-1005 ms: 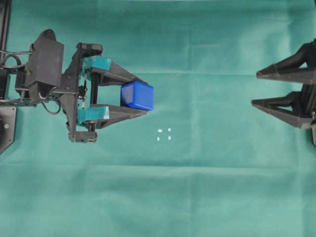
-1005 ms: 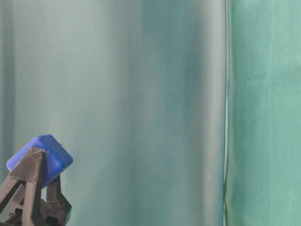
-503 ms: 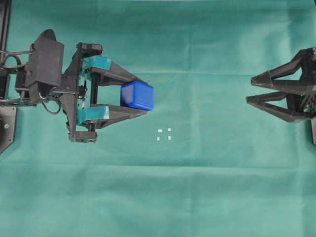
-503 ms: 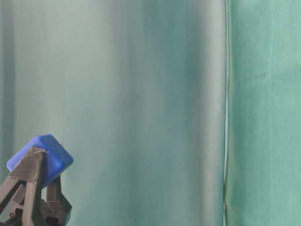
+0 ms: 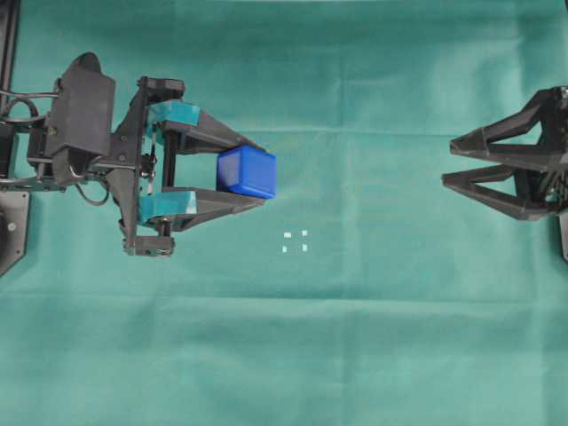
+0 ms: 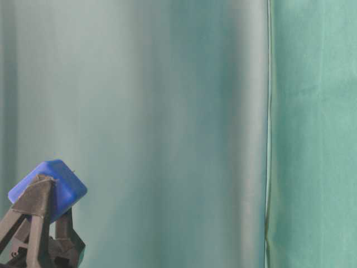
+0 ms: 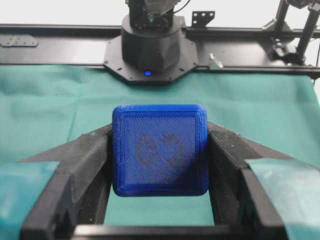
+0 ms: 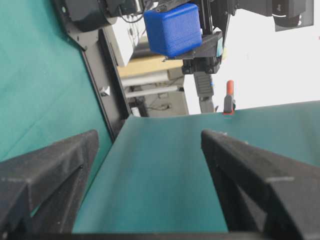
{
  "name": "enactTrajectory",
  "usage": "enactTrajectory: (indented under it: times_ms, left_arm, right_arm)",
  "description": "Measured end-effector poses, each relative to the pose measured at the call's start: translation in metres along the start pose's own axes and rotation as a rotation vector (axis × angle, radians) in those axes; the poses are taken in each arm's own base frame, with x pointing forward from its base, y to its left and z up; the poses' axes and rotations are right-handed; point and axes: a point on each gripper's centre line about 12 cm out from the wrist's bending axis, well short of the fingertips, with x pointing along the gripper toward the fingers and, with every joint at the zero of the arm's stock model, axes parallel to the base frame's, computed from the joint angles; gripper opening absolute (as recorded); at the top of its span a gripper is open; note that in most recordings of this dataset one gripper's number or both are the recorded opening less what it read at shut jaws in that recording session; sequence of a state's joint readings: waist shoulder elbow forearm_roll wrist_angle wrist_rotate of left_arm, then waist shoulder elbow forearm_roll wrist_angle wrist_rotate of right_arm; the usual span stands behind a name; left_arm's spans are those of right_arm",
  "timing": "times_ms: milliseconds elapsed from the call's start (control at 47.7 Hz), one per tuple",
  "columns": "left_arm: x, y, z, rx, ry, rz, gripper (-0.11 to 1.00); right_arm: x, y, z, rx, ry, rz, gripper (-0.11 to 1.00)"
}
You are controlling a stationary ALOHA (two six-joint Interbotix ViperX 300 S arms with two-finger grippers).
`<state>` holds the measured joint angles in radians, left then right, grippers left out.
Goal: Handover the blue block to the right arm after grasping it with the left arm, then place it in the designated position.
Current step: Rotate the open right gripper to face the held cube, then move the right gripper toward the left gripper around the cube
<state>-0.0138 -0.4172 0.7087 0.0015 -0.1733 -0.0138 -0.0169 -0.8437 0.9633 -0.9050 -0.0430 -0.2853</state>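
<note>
Already, your left gripper is clamping the blue block, beside the designated position. Your right gripper is waiting with jaws apart, well away from that block; handover and placing are pending.

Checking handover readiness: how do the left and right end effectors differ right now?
Load: left end effector is shut on the blue block; right end effector is open, holding nothing.
Look: left has teal tape patches; right is plain black.
Place: left sits left of the white marks; right at the far right edge.
Both are black with two pointed fingers.

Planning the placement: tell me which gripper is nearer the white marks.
Left. The left gripper, shut on the block, sits just up-left of the marks; the open right gripper is far off at the right edge.
</note>
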Motion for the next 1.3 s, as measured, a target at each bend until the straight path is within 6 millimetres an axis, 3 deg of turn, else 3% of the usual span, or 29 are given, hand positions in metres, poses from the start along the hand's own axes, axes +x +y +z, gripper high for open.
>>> enactTrajectory:
  times_ms: [984, 1299]
  left_arm:
    - [0.000, 0.000, 0.000, 0.000, 0.000, 0.000, 0.47]
    - [0.000, 0.000, 0.000, 0.000, 0.002, 0.000, 0.47]
  right_arm:
    - [0.000, 0.000, 0.001, 0.000, -0.007, -0.001, 0.90]
    - [0.019, -0.003, 0.004, 0.003, -0.021, 0.021, 0.90]
